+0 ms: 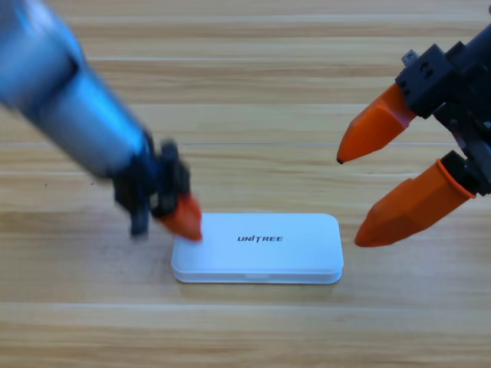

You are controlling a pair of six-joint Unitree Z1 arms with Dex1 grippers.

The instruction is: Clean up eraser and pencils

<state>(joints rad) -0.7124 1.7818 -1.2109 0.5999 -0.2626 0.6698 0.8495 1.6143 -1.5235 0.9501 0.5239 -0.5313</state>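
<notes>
We saw our left arm (69,107) come in from the upper left and slant down toward the middle of the wooden table (253,77). Its left gripper (182,217) was above the far left corner of the white case (257,249), with the orange tip well clear of the lid there. Only one orange jaw showed clearly, and we could not tell whether the jaws were spread or pressed together.

The case lay flat with its lid facing up, its long axis running left to right across the table, nearer to us than either arm's base. We saw no eraser and no marker or pencil anywhere on the table; if they were present, we judged they were already inside the closed case, though the lid hid that.

Further right, our right gripper (367,198) hung large at the right edge, its two orange jaws spread wide apart and holding nothing. Its tips pointed down and left, the lower one high above the table, only looking close to the right end of the case.

So the case lay to the right of the left gripper and to the left of the right one, between the two. We judged the left gripper was the one at work, being in motion above the lid.
</notes>
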